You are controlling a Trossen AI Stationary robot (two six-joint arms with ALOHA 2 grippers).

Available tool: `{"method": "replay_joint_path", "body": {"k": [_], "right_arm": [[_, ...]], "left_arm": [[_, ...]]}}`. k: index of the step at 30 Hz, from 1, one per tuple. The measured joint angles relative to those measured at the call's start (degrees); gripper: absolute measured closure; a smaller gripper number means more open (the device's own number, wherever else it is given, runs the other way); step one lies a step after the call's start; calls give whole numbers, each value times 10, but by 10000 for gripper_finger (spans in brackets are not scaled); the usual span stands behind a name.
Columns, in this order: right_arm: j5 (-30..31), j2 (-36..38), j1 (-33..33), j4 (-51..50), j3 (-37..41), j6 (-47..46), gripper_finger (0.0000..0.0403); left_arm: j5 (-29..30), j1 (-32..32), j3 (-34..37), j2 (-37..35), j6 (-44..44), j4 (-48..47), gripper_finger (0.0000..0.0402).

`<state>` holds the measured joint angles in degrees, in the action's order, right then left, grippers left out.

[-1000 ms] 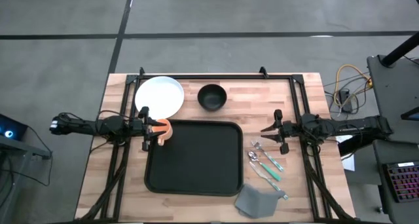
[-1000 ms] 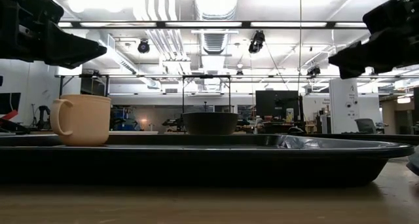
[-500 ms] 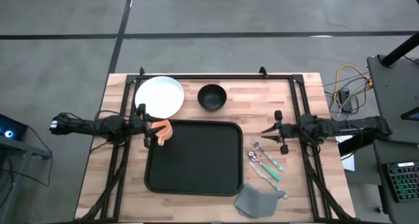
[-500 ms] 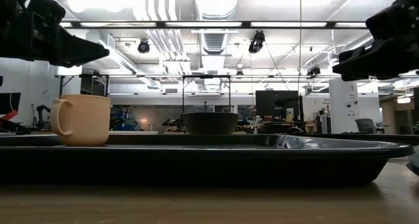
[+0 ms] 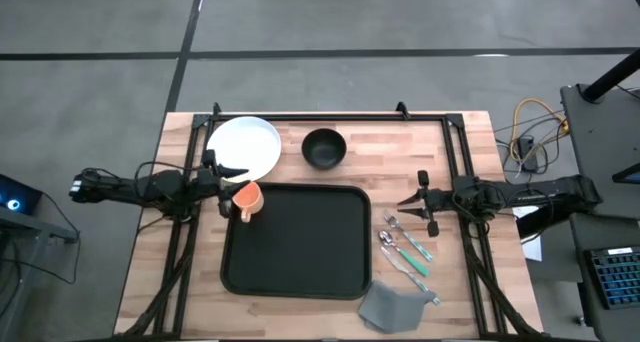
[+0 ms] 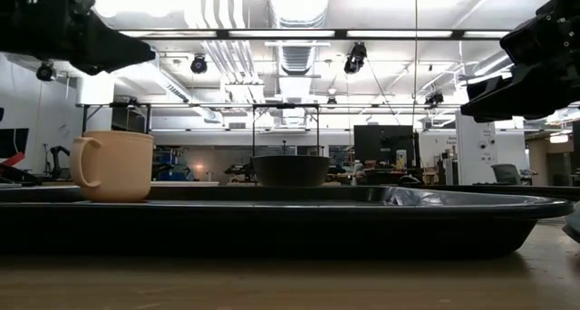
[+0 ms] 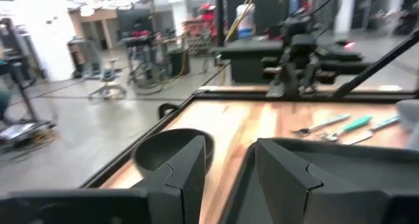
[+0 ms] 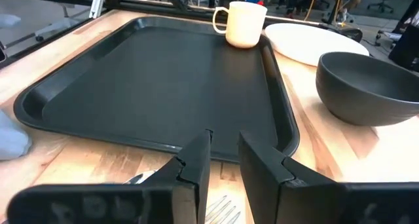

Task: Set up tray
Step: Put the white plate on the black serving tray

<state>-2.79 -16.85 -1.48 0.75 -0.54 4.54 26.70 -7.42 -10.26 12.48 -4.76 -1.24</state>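
Observation:
The black tray [image 5: 300,247] lies in the middle of the table, its rim [image 6: 272,221] filling the low view. A tan mug [image 5: 246,199] stands upright on its base in the tray's far left corner [image 8: 243,24], handle toward the near edge. My left gripper [image 5: 236,173] hovers open above the table, just left and far of the mug, beside the white plate [image 5: 243,148]. My right gripper [image 5: 405,199] hovers off the tray's right rim with a narrow gap between its fingers [image 8: 224,152], above the cutlery [image 5: 405,252].
A black bowl [image 5: 324,148] sits on the wood beyond the tray's far rim, with the plate to its left. A fork, spoon and teal-handled utensils lie right of the tray, and a grey napkin [image 5: 390,304] lies at its near right corner. Black frame rails [image 5: 330,115] border the table.
My left gripper has drawn back from over the mug toward the table's far edge and has risen. The mug has stayed standing in the tray's corner.

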Motion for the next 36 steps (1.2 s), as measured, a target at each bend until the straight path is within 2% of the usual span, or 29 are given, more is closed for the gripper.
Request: {"method": "replay_joint_path", "body": {"k": [8,17,23,26,32,36], "right_arm": [[0,-1,0,0,0,0,335],[0,-1,0,0,0,0,335],[0,-1,0,0,0,0,335],[0,-1,0,0,0,0,335],[-1,-1,0,0,0,0,335],[-1,-1,0,0,0,0,335]], "left_arm": [[20,0,-84,103,52,-99,285],[57,24,-265,249,190,-301,285],[58,58,-332,350,215,-337,285],[41,86,-348,403,229,-340,285],[-35,165,-387,508,242,-345,285],[-42,204,-429,574,244,-370,285]]}}
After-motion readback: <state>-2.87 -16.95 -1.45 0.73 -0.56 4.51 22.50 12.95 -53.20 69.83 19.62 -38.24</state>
